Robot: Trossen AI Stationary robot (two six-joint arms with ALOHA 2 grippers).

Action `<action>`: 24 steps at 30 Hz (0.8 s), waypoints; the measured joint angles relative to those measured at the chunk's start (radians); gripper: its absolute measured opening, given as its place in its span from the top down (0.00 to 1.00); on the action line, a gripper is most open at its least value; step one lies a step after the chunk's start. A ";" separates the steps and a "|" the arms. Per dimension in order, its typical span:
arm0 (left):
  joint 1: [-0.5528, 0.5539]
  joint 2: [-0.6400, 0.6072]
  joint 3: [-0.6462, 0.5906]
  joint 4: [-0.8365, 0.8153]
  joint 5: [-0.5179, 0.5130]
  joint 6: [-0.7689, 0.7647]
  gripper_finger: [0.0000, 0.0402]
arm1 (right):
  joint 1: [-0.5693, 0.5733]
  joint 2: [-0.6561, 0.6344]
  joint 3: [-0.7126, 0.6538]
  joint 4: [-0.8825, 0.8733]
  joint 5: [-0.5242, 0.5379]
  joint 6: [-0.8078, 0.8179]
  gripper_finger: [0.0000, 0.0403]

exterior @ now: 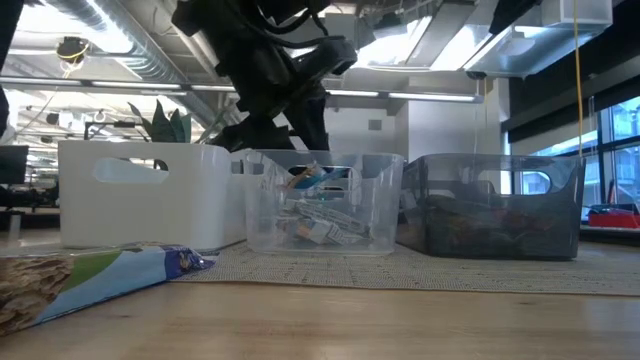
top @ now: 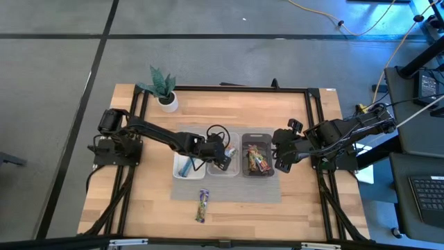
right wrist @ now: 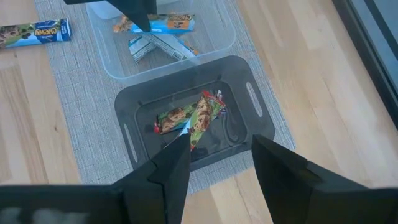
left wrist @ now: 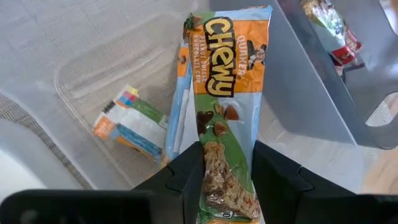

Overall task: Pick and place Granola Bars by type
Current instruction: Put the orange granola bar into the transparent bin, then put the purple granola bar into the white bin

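Placing step: left gripper [left wrist: 227, 186] pinches a Chewy bar [left wrist: 227, 93], orange-and-light-blue wrapper, hanging over the clear tray [top: 223, 167]. Next move, I'd guess: lower, release among the bars there. Right gripper [right wrist: 217, 165] hovers above the dark tray [right wrist: 249, 93], jaws spread, empty. One bar [top: 202, 205] lies on the table.

The bar [left wrist: 227, 112] in the black left end effector [left wrist: 227, 180] is showing light blue, orange and green, with yellow letters. The bars [right wrist: 189, 117] in the dark tray [right wrist: 249, 134] are looking brown, green and red, maybe. The mat [right wrist: 81, 106] is showing grey stripes.
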 joint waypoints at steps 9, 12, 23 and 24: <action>-0.001 0.000 0.000 0.000 0.021 -0.014 0.65 | 0.000 0.000 0.000 0.000 0.000 0.000 0.57; -0.001 0.000 0.000 0.001 0.021 -0.016 0.59 | 0.000 0.000 0.000 0.000 0.000 -0.001 0.57; -0.073 -0.079 0.099 -0.042 0.040 0.027 0.49 | 0.000 0.000 0.000 -0.009 -0.002 -0.005 0.57; -0.094 -0.089 0.125 -0.086 0.029 0.026 0.49 | 0.000 0.001 0.000 -0.012 -0.002 -0.005 0.57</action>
